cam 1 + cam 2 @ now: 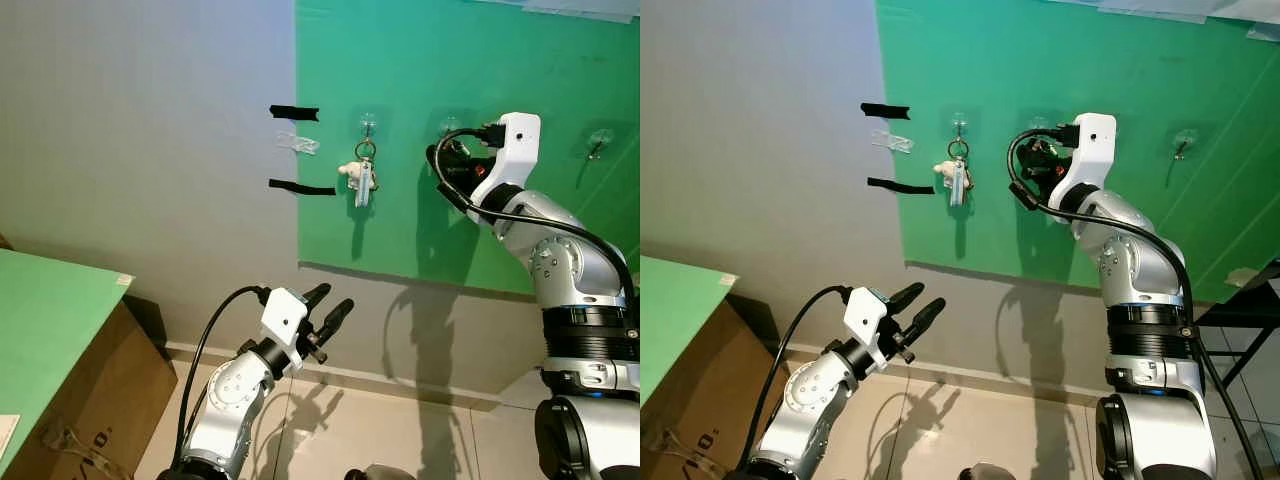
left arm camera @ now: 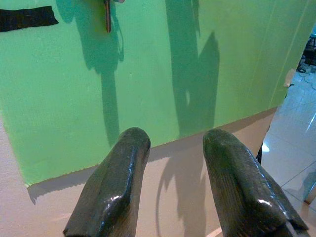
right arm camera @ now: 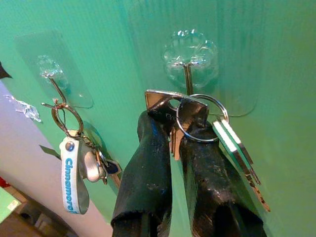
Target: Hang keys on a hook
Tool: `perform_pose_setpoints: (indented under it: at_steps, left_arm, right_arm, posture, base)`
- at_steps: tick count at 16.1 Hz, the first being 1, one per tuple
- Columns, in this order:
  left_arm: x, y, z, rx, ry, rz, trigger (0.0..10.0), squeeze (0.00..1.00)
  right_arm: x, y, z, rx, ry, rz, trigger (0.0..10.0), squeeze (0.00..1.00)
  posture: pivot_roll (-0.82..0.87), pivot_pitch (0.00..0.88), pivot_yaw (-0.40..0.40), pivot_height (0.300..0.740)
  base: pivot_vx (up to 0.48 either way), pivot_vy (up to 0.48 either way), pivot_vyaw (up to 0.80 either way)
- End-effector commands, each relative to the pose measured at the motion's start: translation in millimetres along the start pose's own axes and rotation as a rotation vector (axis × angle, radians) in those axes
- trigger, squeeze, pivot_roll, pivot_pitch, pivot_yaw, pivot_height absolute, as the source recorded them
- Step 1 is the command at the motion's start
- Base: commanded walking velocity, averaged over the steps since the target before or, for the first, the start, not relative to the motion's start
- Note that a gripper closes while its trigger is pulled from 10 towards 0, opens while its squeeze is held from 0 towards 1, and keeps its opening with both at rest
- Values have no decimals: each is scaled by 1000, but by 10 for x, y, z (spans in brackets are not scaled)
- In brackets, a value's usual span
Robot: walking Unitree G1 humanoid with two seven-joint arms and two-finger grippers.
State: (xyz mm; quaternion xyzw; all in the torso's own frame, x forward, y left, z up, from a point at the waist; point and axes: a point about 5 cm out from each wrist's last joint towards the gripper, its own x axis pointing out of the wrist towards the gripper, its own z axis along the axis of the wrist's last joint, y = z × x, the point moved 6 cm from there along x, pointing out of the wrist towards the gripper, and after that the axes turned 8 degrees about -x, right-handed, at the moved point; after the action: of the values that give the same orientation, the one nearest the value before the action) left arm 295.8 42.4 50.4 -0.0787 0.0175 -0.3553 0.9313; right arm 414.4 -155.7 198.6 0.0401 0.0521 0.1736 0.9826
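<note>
Two arms: our right gripper [image 3: 170,123] pinches the keys [image 3: 197,123] just under the clear hook [image 3: 189,66]; left gripper [image 1: 330,305] hangs open.

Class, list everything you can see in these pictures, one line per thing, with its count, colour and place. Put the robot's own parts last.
Green board: one, green, fixed to the grey wall.
Hooks: three clear suction hooks in a row on the board; left, middle, right.
Hung key bunch: one, silver with a white tag, on the left hook.
Held keys: one silver bunch on a ring, at the middle hook.
Tape strips: two, black, at the board's left edge; upper, lower.
Box: one, brown with a green top, at the robot's left.
Floor: pale tiles.
Left tool: black fingers, open, low, idle.
Right tool: black fingers, shut on the held keys.
</note>
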Motion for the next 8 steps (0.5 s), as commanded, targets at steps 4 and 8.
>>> perform_pose_setpoints:
  at_steps: [4, 8]
  left_arm:
    - [32, -48, -15, 15, 10, -27, 10000, 0]
    - [28, -47, -14, 21, 9, -28, 10000, 0]
  right_arm:
    - [43, 65, 149, -79, -43, 19, 0, 0]
    - [75, 136, 231, -132, -77, 40, 0, 0]
  posture:
    - [-132, 0, -53, 736]
    - [-129, 0, -54, 736]
  base:
    - [0, 0, 0]
    - [0, 0, 0]
